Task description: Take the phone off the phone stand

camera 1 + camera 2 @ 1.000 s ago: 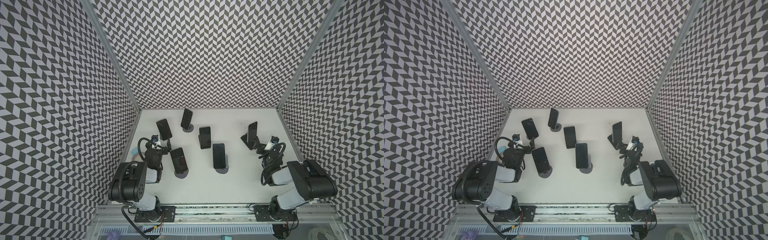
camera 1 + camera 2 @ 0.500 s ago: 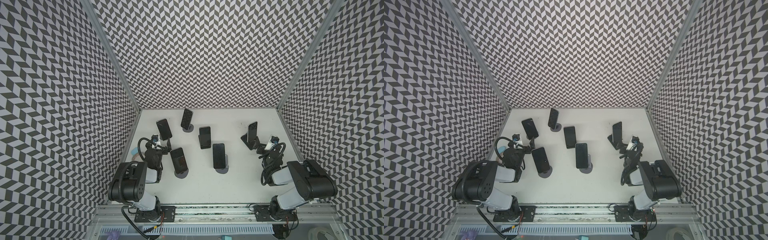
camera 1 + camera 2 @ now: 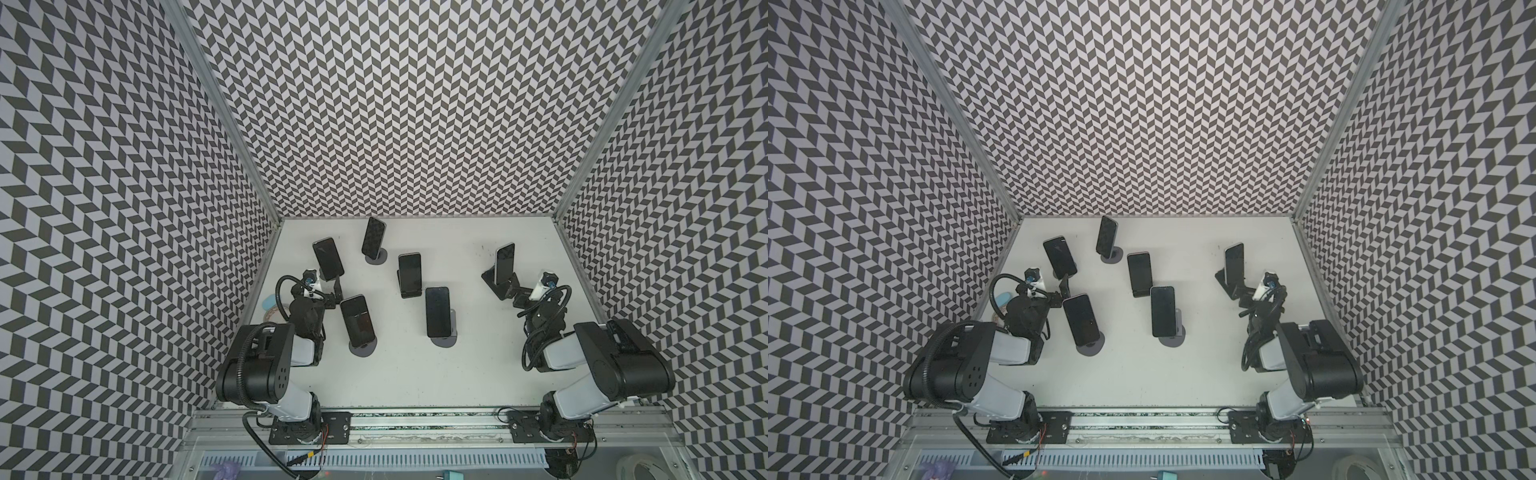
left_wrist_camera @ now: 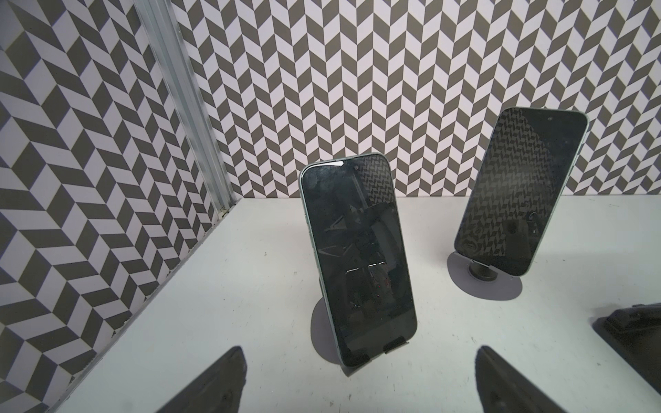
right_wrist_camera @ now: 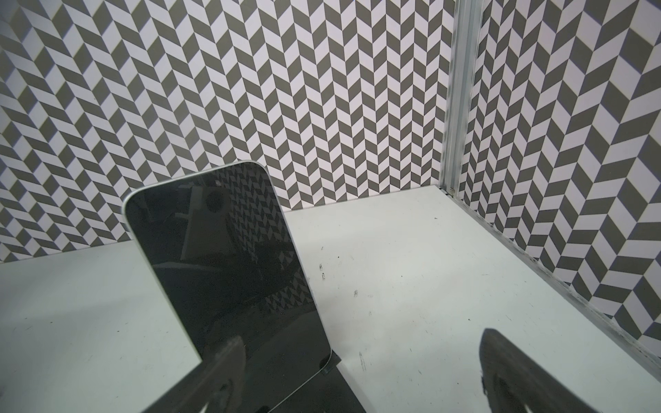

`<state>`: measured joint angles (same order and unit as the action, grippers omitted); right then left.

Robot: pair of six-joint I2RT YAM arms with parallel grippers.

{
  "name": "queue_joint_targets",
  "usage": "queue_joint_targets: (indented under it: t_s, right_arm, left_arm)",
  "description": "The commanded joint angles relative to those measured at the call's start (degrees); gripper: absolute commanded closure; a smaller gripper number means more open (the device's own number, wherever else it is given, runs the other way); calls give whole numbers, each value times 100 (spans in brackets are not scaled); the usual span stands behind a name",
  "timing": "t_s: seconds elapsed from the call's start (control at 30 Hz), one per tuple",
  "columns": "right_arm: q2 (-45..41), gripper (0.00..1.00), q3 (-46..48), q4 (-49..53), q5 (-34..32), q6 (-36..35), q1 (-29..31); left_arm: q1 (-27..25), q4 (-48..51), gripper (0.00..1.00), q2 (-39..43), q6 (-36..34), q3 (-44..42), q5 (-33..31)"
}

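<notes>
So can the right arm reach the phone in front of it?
Probably yes. The right gripper is open, the phone stands close ahead with nothing between them, though it lines up with one finger, not the gap.

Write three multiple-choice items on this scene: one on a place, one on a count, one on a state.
1. Where is the silver-edged dark-screened phone on the black angular stand?
A) beside the left arm
B) at the table's centre
C) just ahead of the right gripper

2. How many phones stand on the white table?
A) four
B) six
C) eight

3. What state is the left gripper in?
A) open and empty
B) shut on a phone
C) shut on a stand

Key:
1 C: the right wrist view shows that phone close in front of the open jaws.
2 B: both top views show six, each propped on a stand.
3 A: in the left wrist view its jaws stand wide apart, clamping nothing.
</notes>
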<state>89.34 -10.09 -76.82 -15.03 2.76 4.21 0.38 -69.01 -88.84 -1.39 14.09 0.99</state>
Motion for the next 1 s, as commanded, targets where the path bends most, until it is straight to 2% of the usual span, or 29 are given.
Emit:
queue_joint_targets:
  t_s: [0.0, 0.37, 0.73, 0.97]
  right_arm:
    - [61, 1, -90, -384, -71, -72, -34]
    - [35, 1, -22, -475, -102, -29, -34]
    - [-184, 1, 433, -1134, -168, 3, -34]
    - [-540, 1, 420, -824, -61, -52, -35]
  left_arm:
    - [-25, -227, 0, -45, 80, 94, 50]
    - [-29, -328, 0, 52, 82, 11, 37]
    - [-29, 165, 0, 771, 176, -44, -151]
    - [-21, 416, 0, 1233, 260, -100, -338]
